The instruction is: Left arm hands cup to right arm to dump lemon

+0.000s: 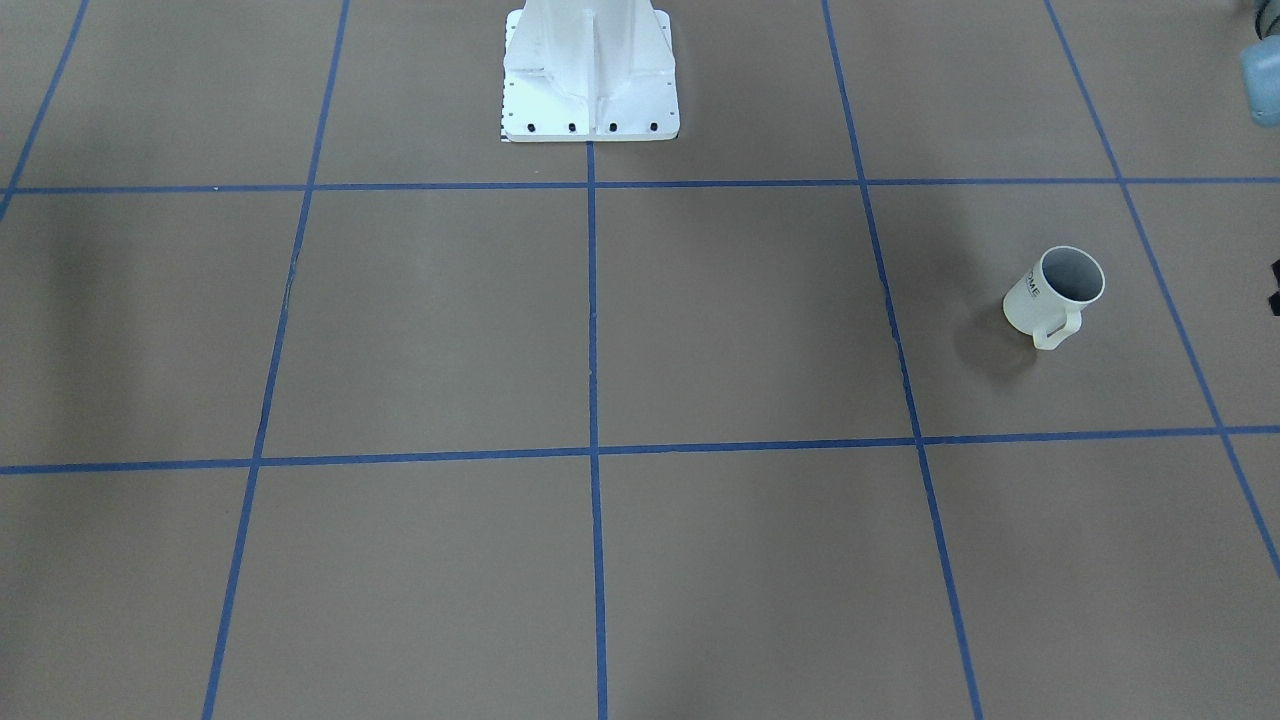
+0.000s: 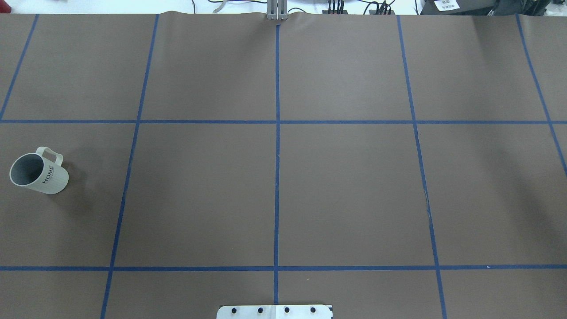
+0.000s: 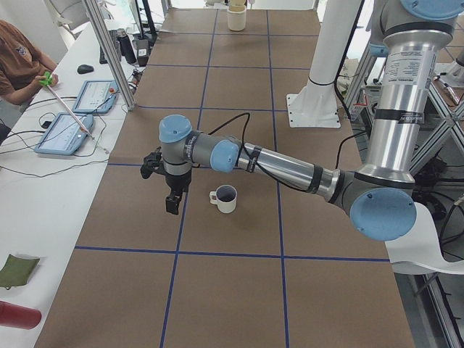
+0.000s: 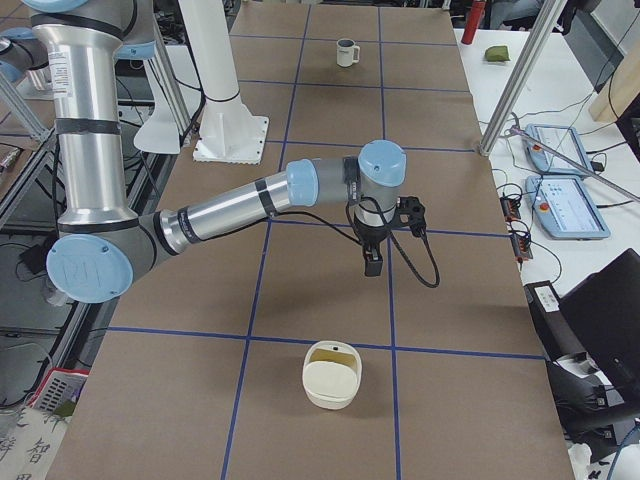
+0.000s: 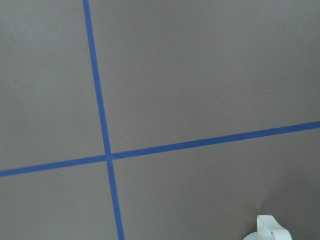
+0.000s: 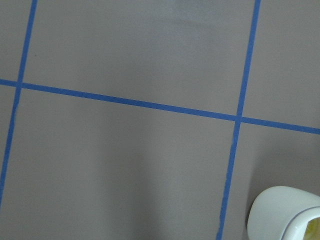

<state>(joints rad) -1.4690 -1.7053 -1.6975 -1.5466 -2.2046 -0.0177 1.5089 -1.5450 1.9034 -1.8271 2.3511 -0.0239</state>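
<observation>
Table point(image 2: 345, 186): brown surface with a blue-taped grid. Left arm point(image 3: 290, 168) and right arm point(image 4: 220, 212) extend over it. Left gripper point(image 3: 172, 206) and right gripper point(image 4: 372, 266) point down; whether their jaws are apart cannot be told. Cup point(image 2: 40, 175) stands upright at middle-left of the overhead view.

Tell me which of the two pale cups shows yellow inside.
The cream cup far out on the robot's right; yellow shows in its mouth. The lettered mug on the robot's left shows only grey inside.
</observation>
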